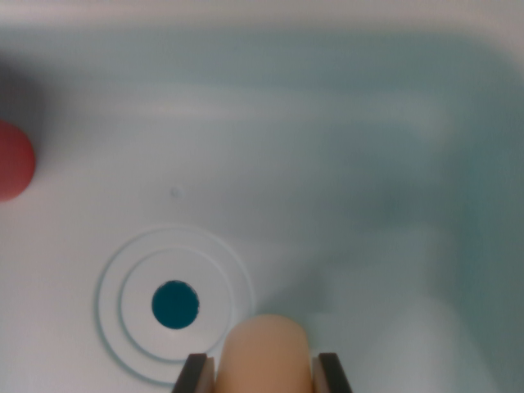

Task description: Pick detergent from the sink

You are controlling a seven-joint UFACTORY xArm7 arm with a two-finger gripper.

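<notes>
Detergent, seen here as a pale peach-coloured, smooth, rounded plastic body (266, 354), sits at the bottom edge of the wrist view, just to the right of the dark teal drain hole (175, 304). Only its domed upper end shows; the rest runs off the lower edge of the picture, so its full shape and any label cannot be made out.

The claw (266, 372) stands with its two dark fingers (195, 374) on either side of the peach body, one against its left flank and one against its right. The fingers are spread no wider than the body itself and appear to press on it, so the claw is clamped on the detergent. Only the finger ends are visible, cut off by the bottom edge.

The drain hole lies in the floor of the white, glossy sink basin (344, 147), ringed by two raised concentric circles moulded into the white surface. The outer ring runs up to the peach body, and whether the body rests on the floor there or hangs above it cannot be told.

Far left of the drain and higher in the view, a red rounded object (12, 162) is cut off by the left edge; it is blurred and cannot be identified. A dark blur sits just above it. The basin's far wall and right-hand corner are soft and out of focus.
</notes>
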